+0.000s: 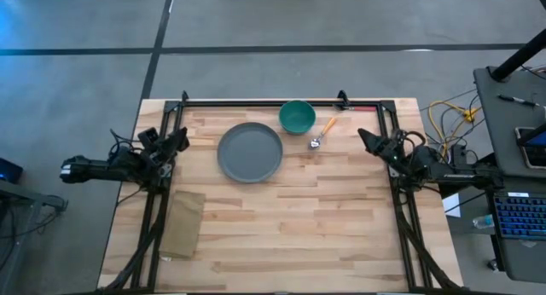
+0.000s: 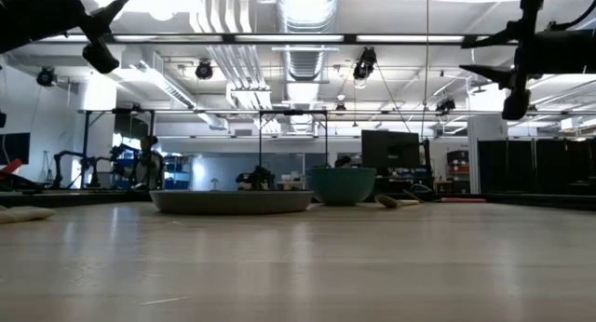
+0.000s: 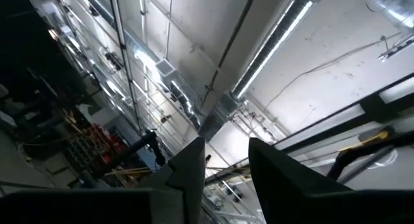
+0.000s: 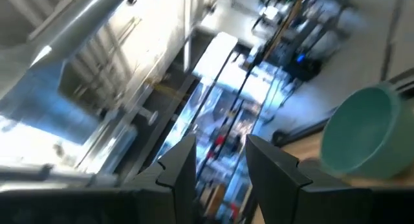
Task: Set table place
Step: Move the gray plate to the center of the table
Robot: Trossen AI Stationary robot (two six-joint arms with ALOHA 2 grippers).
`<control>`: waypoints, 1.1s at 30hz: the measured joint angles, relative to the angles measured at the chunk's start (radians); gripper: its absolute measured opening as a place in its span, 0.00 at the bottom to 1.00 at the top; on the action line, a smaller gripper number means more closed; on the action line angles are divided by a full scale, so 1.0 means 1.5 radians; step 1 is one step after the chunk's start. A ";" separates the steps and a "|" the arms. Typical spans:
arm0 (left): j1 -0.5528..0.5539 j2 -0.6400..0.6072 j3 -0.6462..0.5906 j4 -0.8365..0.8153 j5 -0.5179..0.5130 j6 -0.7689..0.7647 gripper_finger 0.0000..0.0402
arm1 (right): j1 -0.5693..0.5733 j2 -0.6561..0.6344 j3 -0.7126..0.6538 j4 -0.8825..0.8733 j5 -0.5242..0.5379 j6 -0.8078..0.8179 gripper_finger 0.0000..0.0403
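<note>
Plate (image 1: 250, 152), round and grey, lies on the wooden counter (image 1: 290, 227) and serves as landmark. Far to its left, at the counter's edge, the left end effector (image 1: 180, 140) hangs above the surface with its fingers (image 3: 187, 172) apart and empty. A tan folded cloth (image 1: 182, 224) lies left of the plate, nearer the front. Just right of the plate stands the teal bowl (image 1: 297, 117), then the orange-handled spoon (image 1: 322, 132). Far right of the plate, the right end effector (image 1: 365, 139) hangs raised, fingers (image 4: 178, 162) apart, holding nothing.
</note>
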 joint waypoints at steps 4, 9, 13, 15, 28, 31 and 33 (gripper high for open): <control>0.000 0.006 0.000 -0.001 -0.001 -0.001 0.26 | 0.000 0.002 0.000 0.003 0.044 -0.008 0.32; 0.000 0.014 0.006 -0.027 0.017 0.029 0.26 | 0.000 0.013 0.000 0.039 0.046 -0.014 0.32; 0.000 0.037 0.057 -0.210 0.040 0.000 0.26 | 0.000 0.051 0.000 0.119 -0.011 -0.023 0.32; 0.000 0.061 0.097 -0.325 0.055 -0.006 0.26 | 0.000 0.080 0.000 0.168 -0.039 -0.027 0.32; 0.000 0.221 0.268 -0.572 0.097 -0.005 0.26 | 0.000 0.326 0.080 0.223 -0.053 -0.012 0.32; 0.001 0.277 0.292 -0.572 0.096 -0.001 0.26 | -0.001 0.388 0.132 0.198 -0.054 -0.040 0.32; 0.008 0.315 0.306 -0.592 0.096 0.012 0.26 | 0.000 0.421 0.178 0.124 -0.056 -0.048 0.32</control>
